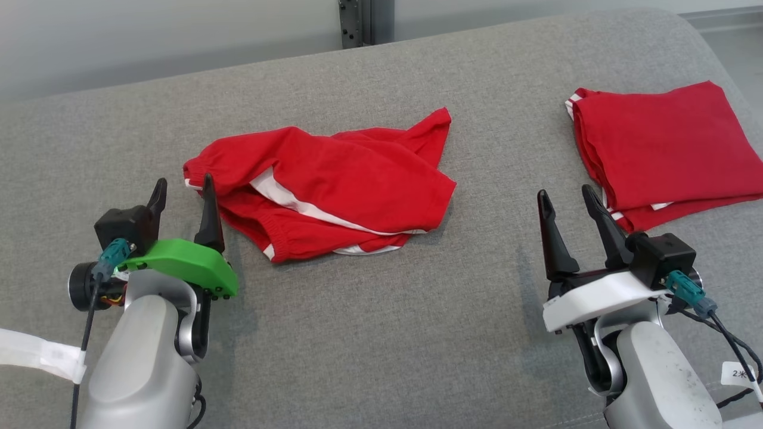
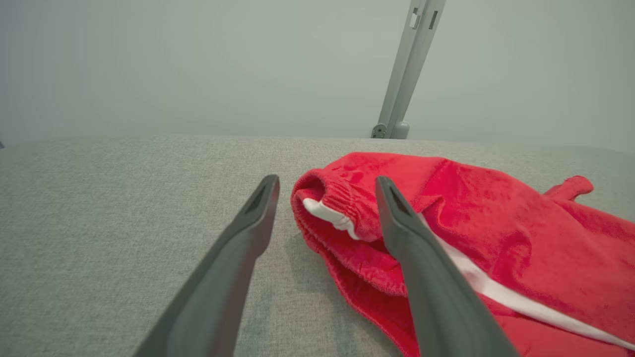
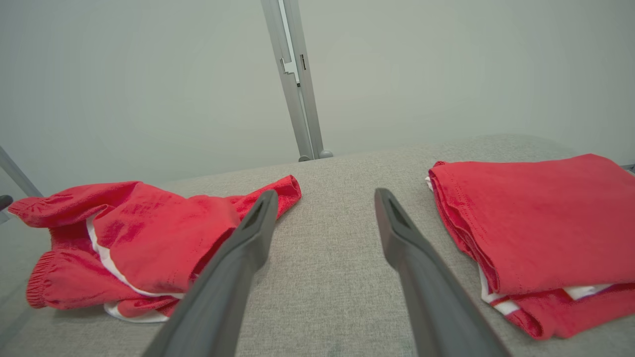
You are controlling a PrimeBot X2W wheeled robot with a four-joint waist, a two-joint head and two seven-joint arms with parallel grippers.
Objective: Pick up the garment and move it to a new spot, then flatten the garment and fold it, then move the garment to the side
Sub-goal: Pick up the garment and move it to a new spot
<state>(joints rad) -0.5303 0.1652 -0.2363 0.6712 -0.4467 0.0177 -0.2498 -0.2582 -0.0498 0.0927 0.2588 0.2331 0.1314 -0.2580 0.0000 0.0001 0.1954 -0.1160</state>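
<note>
A crumpled red garment [image 1: 334,185] with white stripes lies in a heap on the grey cushion, left of centre. My left gripper [image 1: 183,190] stands open at its left end; in the left wrist view the garment's elastic waistband [image 2: 337,208] sits between and just beyond the left gripper's [image 2: 327,186] fingers, touching neither. My right gripper [image 1: 566,196] is open over bare fabric, between the heap and a folded red garment [image 1: 661,149]. The right wrist view shows the heap [image 3: 134,238] left of the right gripper [image 3: 325,198] and the folded garment [image 3: 540,223] to its right.
The grey upholstered surface [image 1: 381,333] curves away at the back and right. A metal post [image 1: 356,22] stands behind it against a pale wall. Cables hang off both wrists.
</note>
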